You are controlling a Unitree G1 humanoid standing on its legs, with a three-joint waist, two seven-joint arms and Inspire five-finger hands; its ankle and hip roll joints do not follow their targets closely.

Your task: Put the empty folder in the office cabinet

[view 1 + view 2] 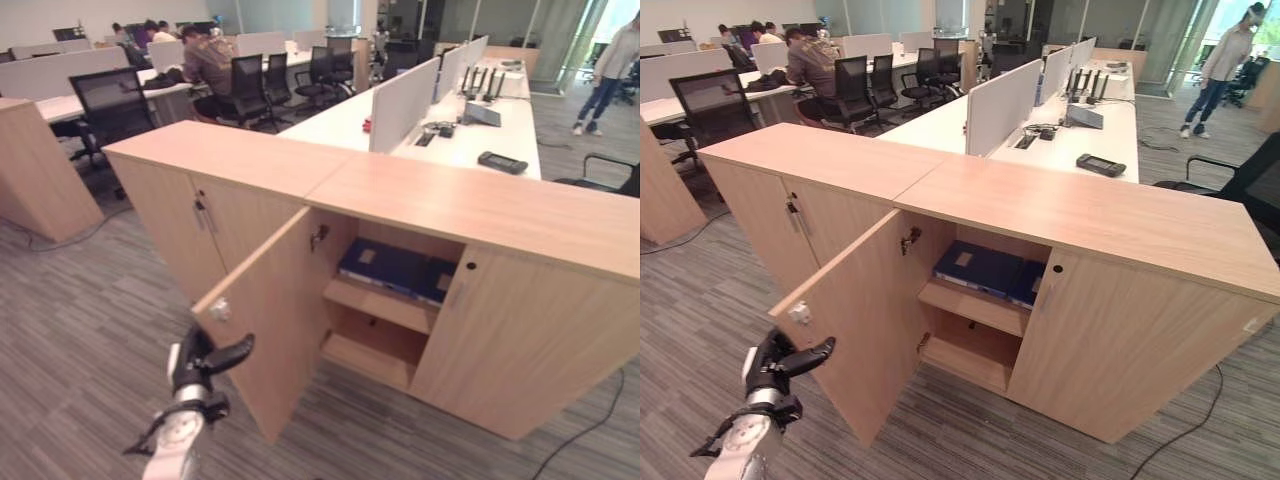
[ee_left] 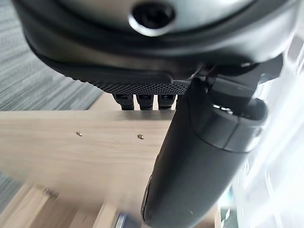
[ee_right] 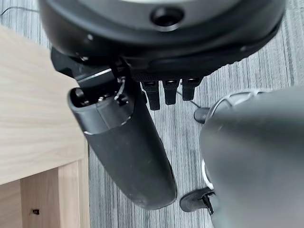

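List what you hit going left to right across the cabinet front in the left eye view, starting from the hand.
left hand → open cabinet door → blue folder on the upper shelf → closed cabinet door

Left hand (image 1: 200,365) is up at the end of its silver-grey arm, thumb stretched straight out to the side, fingers relaxed and gripping nothing. Right hand (image 3: 142,142) hangs low, thumb straight, fingers loose along the palm, holding nothing either.
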